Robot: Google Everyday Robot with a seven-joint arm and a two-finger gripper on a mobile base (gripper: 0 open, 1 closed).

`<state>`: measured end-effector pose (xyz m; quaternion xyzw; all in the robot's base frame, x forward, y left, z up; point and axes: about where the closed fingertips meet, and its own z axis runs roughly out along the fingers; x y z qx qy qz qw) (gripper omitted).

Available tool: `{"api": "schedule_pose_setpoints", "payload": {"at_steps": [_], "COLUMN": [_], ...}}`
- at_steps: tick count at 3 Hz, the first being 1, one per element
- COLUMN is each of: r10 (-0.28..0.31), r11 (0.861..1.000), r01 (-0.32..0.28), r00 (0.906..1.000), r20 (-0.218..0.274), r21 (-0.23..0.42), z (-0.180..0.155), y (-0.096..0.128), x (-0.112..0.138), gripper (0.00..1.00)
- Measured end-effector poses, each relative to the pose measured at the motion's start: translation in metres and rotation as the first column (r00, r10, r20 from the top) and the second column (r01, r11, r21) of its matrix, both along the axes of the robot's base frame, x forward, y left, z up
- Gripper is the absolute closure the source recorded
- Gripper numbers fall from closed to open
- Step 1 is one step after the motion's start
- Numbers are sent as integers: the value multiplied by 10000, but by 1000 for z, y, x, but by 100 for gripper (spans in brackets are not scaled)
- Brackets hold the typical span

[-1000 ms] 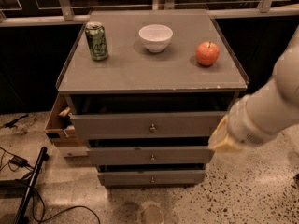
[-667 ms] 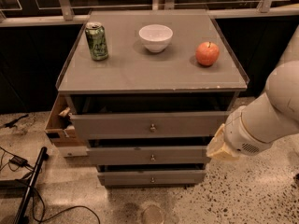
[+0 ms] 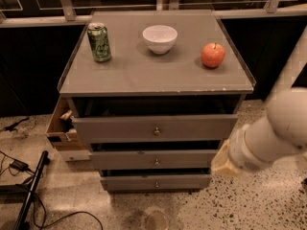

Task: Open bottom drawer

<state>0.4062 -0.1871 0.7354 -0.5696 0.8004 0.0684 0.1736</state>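
I see the gripper (image 3: 222, 161) at the right end of the middle drawer (image 3: 156, 159); open or closed, I can't tell. The bottom drawer (image 3: 134, 182) lies just below-left, its knob (image 3: 156, 184) untouched.

quick count: one grey cabinet (image 3: 144, 78) with three drawers, so one top drawer (image 3: 115, 128), one middle drawer (image 3: 120, 159) and one bottom drawer (image 3: 129, 182). one small round knob (image 3: 157, 131) on each front, three knobs total. three things on top: one green can (image 3: 99, 42), one white bowl (image 3: 159, 38), one red apple (image 3: 213, 55). one cardboard box (image 3: 58, 128) at the cabinet's left side. one robot arm (image 3: 273, 133) on the right, and its one gripper (image 3: 221, 162) sits just beside the right end of the middle drawer. floor has one black pole (image 3: 31, 190) plus some cables (image 3: 14, 164), can't count those exactly.
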Motion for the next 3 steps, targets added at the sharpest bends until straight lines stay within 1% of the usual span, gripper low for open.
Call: {"api": "schedule_pose_setpoints", "payload": {"at_steps": [1,2,3], "r10": [-453,-851,-712], "r11": [9954,9742,9651], "r01": [522,1018,1003], "r00": [9952,9923,9894], "r20": [-870,-900,-1264], "r21": [799,2013,2420], "z": [-105,-183,-221], "y": [-4,1,8], "x": [-22,-21,-28], "gripper": [100,100,100]}}
